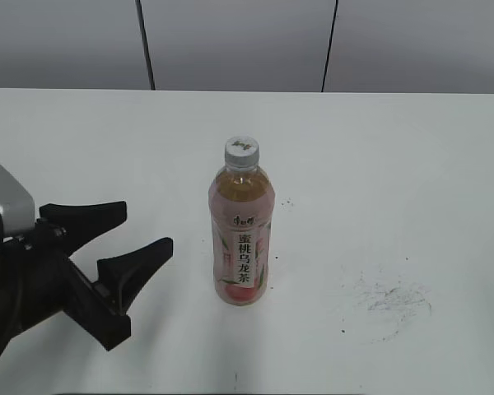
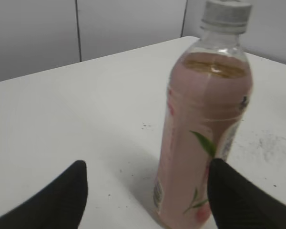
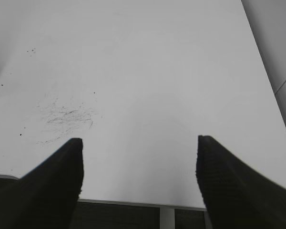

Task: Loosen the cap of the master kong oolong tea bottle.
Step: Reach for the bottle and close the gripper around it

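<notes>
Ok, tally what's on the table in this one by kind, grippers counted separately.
Bottles: 1, the tea bottle, upright
Caps: 1, the cap, on the bottle
Grippers in view: 2, the left gripper and the right gripper, both with jaws open and empty
Total: 4

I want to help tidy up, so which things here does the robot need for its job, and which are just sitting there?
Needed:
- the tea bottle, standing upright
- its cap, still on
- the left gripper, open beside the bottle

Just there:
- the scuff marks on the table
- the right gripper, open over bare table
</notes>
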Action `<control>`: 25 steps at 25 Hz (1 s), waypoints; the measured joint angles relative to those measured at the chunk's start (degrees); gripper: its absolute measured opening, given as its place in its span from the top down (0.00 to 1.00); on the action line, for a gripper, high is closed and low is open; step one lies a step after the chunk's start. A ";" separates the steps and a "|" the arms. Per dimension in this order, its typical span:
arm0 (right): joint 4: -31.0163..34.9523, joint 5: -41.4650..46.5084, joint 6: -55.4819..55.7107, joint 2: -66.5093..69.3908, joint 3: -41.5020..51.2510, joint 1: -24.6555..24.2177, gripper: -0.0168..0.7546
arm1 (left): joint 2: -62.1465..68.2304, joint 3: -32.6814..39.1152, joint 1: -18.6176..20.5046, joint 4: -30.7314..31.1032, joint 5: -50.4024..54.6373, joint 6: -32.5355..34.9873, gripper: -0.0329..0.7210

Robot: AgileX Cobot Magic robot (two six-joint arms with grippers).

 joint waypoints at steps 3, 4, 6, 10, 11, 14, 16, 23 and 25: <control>0.00 0.00 0.00 0.00 0.00 0.00 0.26 | 0.13 -0.05 0.00 3.95 -0.28 0.00 0.30; 0.00 0.00 0.00 0.00 0.00 0.00 0.26 | 0.19 -0.30 0.00 5.26 -0.28 0.00 0.27; 0.00 0.00 0.00 0.00 0.00 0.00 0.26 | 0.21 -1.32 0.00 7.73 -0.28 -0.15 0.22; 0.00 0.00 0.00 0.00 0.00 0.00 0.26 | 0.79 -4.91 0.00 10.86 -0.52 -0.94 0.18; 0.00 0.00 0.00 0.00 0.00 0.00 0.26 | 1.50 -5.99 0.00 11.07 -0.58 -1.25 0.18; 0.00 0.00 0.00 0.00 0.00 0.00 0.26 | 4.35 -9.38 0.00 13.30 -0.58 -2.54 0.18; 0.00 0.00 0.00 0.00 0.00 0.00 0.26 | 6.37 -11.45 0.00 15.24 -0.53 -3.24 0.18; 0.00 0.00 0.00 0.00 0.00 0.00 0.26 | 11.76 -17.38 0.00 16.71 -0.53 -4.17 0.18; 0.00 0.00 0.00 0.00 0.00 0.00 0.26 | 13.09 -18.78 0.00 16.84 -0.53 -4.53 0.18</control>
